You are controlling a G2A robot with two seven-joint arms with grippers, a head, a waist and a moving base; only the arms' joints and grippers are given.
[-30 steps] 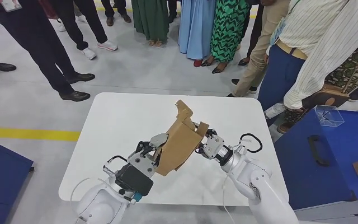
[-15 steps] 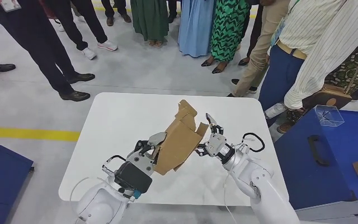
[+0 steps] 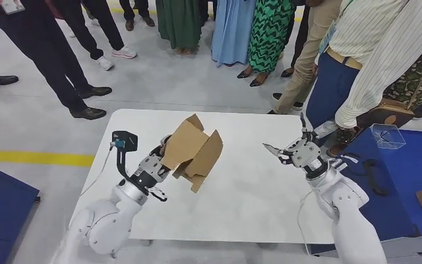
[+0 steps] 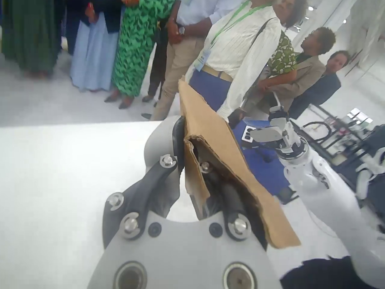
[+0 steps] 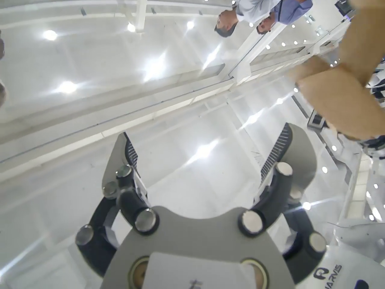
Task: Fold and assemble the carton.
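The brown cardboard carton (image 3: 191,148) is partly folded, its panels and flaps standing at different angles. It is tilted over the left-of-centre part of the white worktop (image 3: 250,198), with one corner pointing down toward the surface. Whether that corner touches the worktop cannot be told from above. The left claw (image 3: 160,153) is clamped on the carton's edge nearest the left arm. In the left wrist view the left claw (image 4: 184,133) pinches a doubled flap of the carton (image 4: 216,151): one dark finger (image 4: 178,127) presses against the outside of the flap, and the other lies under the cardboard, mostly hidden. The worktop (image 4: 60,166) spreads pale beneath

The right claw (image 3: 284,132) is over the far right part of the worktop, well apart from the carton, with nothing in it and its fingers spread wide. In the right wrist view the right claw (image 5: 206,130) points up toward the ceiling lights (image 5: 49,35). Its ribbed pads (image 5: 279,148) face each other across a broad gap, and the carton (image 5: 340,91) shows farther off as a blurred brown shape
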